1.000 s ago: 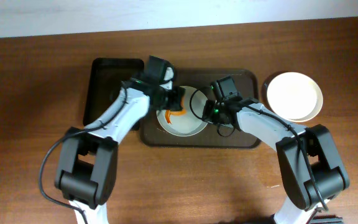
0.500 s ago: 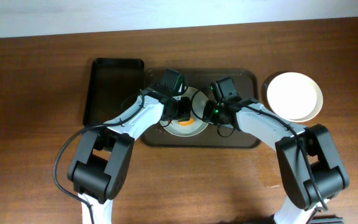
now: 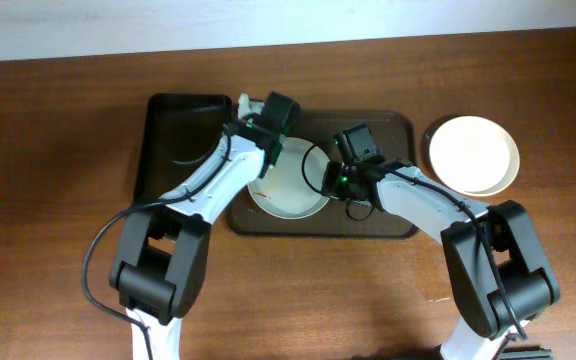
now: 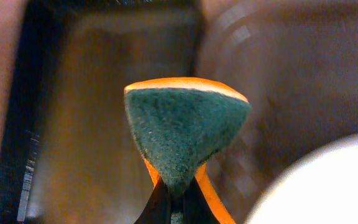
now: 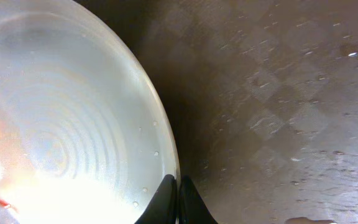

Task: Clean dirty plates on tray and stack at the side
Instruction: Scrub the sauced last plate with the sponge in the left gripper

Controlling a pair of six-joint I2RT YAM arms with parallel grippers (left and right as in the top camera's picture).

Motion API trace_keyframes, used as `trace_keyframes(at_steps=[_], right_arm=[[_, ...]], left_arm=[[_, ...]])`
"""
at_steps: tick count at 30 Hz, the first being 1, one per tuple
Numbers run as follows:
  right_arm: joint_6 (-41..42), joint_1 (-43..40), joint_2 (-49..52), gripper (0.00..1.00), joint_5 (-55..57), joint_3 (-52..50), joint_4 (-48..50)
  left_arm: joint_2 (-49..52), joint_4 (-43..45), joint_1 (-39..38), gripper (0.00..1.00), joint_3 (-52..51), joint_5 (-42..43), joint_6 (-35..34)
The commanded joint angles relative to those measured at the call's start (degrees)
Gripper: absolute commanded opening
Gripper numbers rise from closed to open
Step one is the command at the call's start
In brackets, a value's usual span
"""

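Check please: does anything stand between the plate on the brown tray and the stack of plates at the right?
No loose thing shows there. Right of the plate the tray is bare up to its raised rim, which the plate must clear to reach the stack. The right gripper pinches the plate's edge.

Robot lab, plain wooden table (image 3: 38,250)

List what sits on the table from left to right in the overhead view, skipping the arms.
Black tray → sauce-streaked plate → bare right part of the brown tray that holds that plate → white plate stack, off the tray.
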Motion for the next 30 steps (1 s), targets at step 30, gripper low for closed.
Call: trace_keyframes(at_steps=[30], right_arm=[[1.3,1.7,0.4,0.04,13.8,6.4,-13.2]], left_arm=[[6.3,0.0,-0.8,0.00,1.3,45.8,0.3]])
